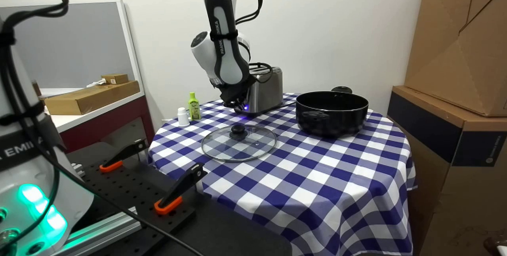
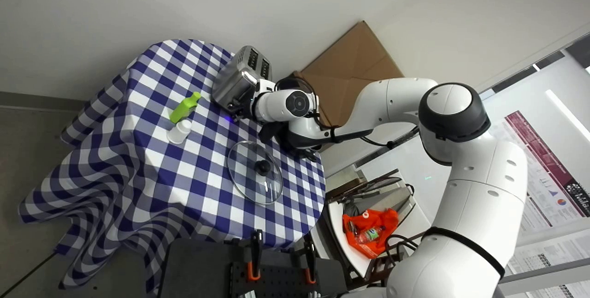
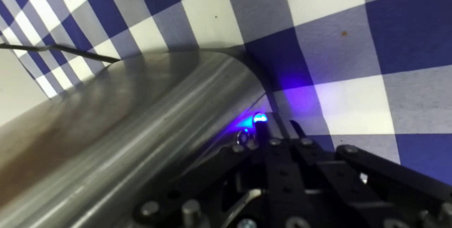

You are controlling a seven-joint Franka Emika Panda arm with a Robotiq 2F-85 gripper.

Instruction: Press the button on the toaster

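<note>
Toaster [image 1: 271,90] stands end-on (contact unclear) just beside the tool [image 3: 280,131].

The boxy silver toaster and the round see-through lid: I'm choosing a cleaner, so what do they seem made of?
Boxy silver toaster: brushed-looking metal, probably steel, with a satin sheen; streaked highlights run along its curved edge.
Round see-through lid: likely glossy glass, since the blue-and-white checked cloth shows through; clear plastic can't be ruled out.
</note>
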